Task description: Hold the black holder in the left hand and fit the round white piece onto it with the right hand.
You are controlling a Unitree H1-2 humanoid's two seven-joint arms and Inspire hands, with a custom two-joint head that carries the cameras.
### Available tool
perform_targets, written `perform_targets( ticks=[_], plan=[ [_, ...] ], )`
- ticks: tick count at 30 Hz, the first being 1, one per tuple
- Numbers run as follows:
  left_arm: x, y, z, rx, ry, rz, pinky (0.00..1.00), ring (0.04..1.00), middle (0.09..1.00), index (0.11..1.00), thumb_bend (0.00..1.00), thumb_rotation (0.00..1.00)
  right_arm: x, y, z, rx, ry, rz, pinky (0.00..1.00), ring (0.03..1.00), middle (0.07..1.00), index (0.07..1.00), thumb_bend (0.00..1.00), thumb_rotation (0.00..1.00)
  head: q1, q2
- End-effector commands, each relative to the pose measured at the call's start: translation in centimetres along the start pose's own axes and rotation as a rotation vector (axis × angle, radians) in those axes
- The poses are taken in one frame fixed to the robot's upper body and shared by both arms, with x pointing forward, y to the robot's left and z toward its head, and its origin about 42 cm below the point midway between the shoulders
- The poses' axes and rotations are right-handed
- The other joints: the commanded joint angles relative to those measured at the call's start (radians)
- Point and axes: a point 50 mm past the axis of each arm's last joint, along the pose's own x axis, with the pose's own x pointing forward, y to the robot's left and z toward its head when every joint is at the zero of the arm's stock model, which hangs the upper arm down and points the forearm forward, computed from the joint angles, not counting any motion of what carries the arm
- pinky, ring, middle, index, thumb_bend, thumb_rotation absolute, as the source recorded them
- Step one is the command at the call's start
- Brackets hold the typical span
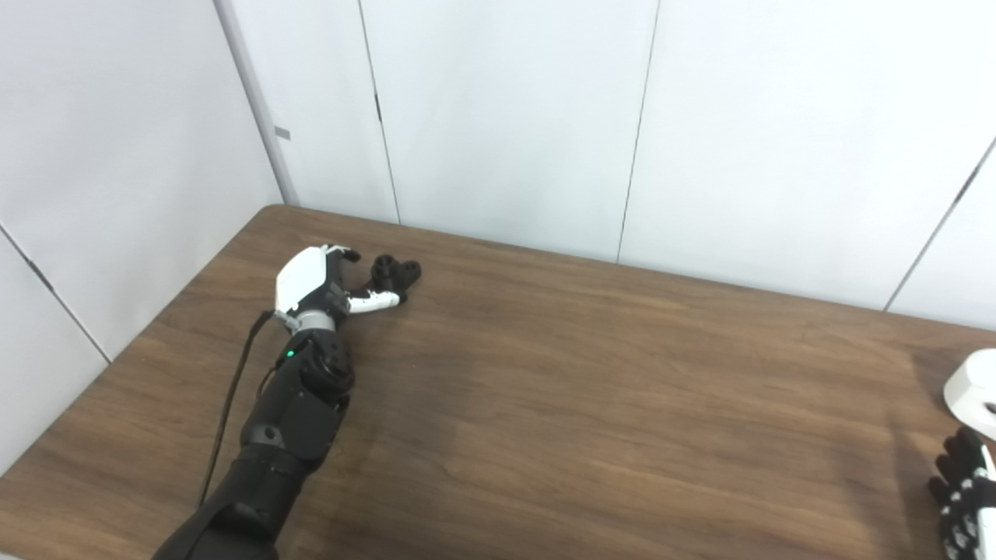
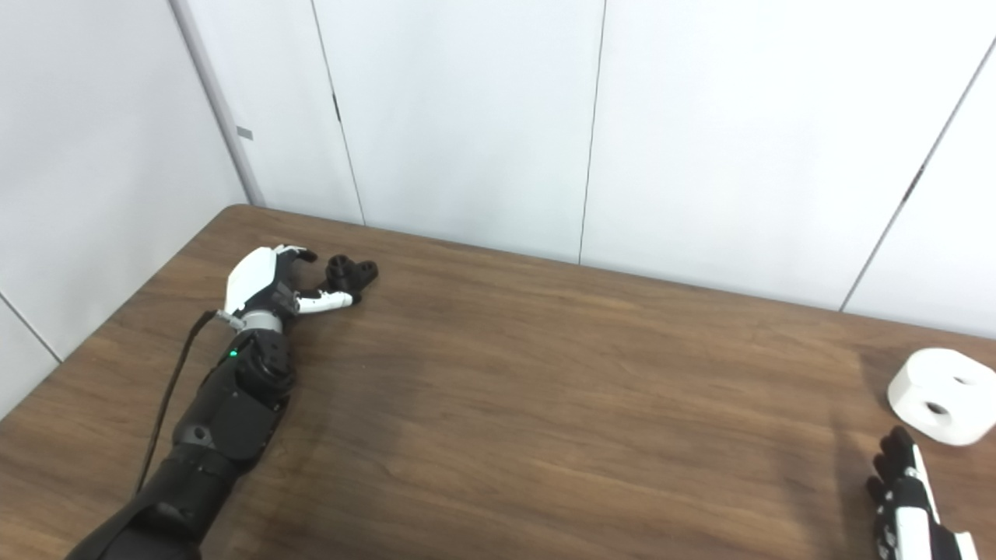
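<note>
The left hand (image 2: 268, 286) lies at the far left of the wooden worktop (image 2: 545, 389), fingers spread and reaching around the black holder (image 2: 352, 272) — thumb just beside it, a firm grasp not evident. The holder is small, dark and knobbly. The right hand (image 2: 906, 502) hovers with fingers apart, holding nothing, near the round white piece (image 2: 941, 395) — a thick disc with holes, resting at the right edge.
</note>
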Motion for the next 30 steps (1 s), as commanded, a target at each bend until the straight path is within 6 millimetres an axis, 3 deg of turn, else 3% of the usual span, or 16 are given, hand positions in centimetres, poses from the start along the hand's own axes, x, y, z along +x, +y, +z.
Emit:
perform_targets(
  ticks=[1, 12, 30],
  plan=[
    [1.5, 2.5, 1.8, -0.006, -0.051, 0.081, 1.0, 0.997, 0.941, 0.787, 0.9, 0.34, 0.1, 0.1, 0.7, 0.007, -0.029, -0.002, 1.0, 1.0, 1.0, 1.0, 0.53, 1.0, -0.001, 0.001],
    [1.3, 1.4, 2.2, 0.012, -0.055, 0.063, 1.0, 0.982, 0.924, 0.75, 0.9, 0.36, 0.1, -0.1, 0.6, 0.004, -0.024, -0.009, 1.0, 1.0, 1.0, 1.0, 0.52, 1.0, 0.003, 0.006],
    [0.7, 1.2, 0.5, 0.017, -0.017, 0.063, 1.0, 0.983, 0.9, 0.68, 0.87, 0.32, 0.4, -0.4, 0.4, 0.005, -0.021, 0.006, 1.0, 1.0, 1.0, 1.0, 0.51, 1.0, 0.012, 0.013]
  ],
)
